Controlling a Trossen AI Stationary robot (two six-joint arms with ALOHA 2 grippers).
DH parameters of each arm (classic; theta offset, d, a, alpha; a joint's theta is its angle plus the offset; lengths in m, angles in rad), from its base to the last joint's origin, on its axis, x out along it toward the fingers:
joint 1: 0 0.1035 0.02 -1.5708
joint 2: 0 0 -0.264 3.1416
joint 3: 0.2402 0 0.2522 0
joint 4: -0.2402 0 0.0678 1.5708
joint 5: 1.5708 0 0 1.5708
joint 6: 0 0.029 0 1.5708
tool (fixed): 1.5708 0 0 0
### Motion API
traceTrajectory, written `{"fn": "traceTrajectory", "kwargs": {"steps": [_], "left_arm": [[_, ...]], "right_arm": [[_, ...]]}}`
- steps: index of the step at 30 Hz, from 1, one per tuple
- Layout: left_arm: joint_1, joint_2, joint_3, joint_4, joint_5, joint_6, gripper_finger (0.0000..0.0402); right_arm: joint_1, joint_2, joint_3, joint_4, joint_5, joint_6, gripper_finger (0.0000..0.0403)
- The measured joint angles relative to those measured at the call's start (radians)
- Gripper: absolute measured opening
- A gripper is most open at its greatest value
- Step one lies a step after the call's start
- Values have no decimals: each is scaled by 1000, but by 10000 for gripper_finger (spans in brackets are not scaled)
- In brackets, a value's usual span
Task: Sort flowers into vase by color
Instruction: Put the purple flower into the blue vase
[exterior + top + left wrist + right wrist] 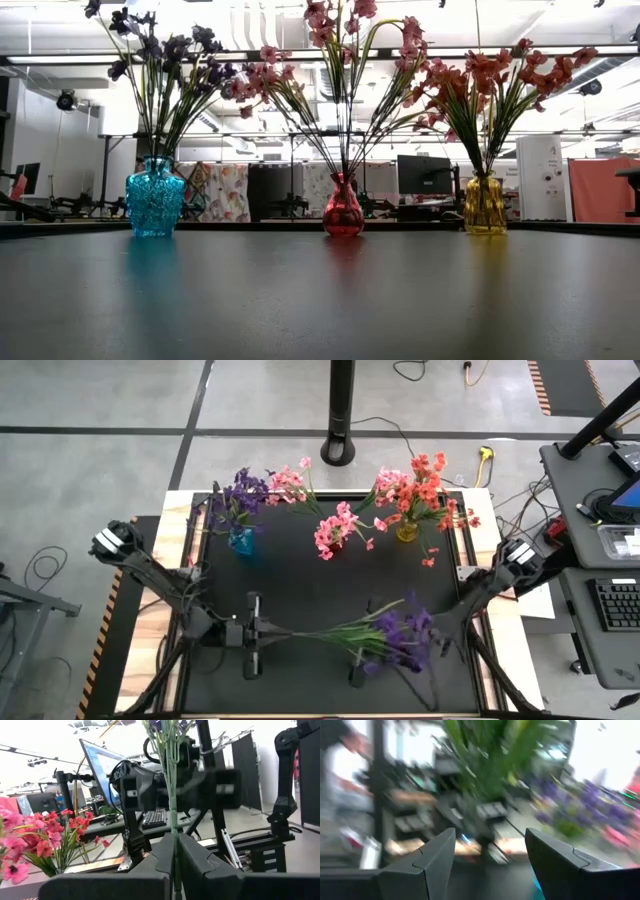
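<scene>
Purple flowers [400, 635], low centre of the high view, look light and floppy; left gripper [262, 632] pinches their stem ends, right gripper [362, 642] hovers agape, empty.

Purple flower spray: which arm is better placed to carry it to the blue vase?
Left, probably. The left hand is shut on the purple flower spray by its stem, on the blue vase side. The right hand is open and holds nothing.
</scene>
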Motion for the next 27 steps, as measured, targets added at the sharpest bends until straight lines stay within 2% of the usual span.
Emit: {"fn": "traceTrajectory", "kwargs": {"steps": [4,7,11,15,20,24,27], "left_arm": [[-1,15,0,3,-6,0,0],[-1,15,-1,9,-9,-2,0],[2,15,-1,8,-9,-6,0],[6,15,-1,7,-10,-11,0],[6,15,-1,7,-39,-29,5],[6,12,-1,6,-106,-45,36],[4,-2,-1,1,-107,-72,75]], "right_arm": [[-20,37,-32,272,-193,-92,233],[-30,55,-38,380,-227,-138,233],[-49,73,-38,410,-265,-160,216],[-68,83,-23,411,-287,-157,172],[-75,83,-23,409,-286,-170,91],[-74,81,-23,387,-285,-187,26],[-74,71,-22,338,-268,-186,17]]}}
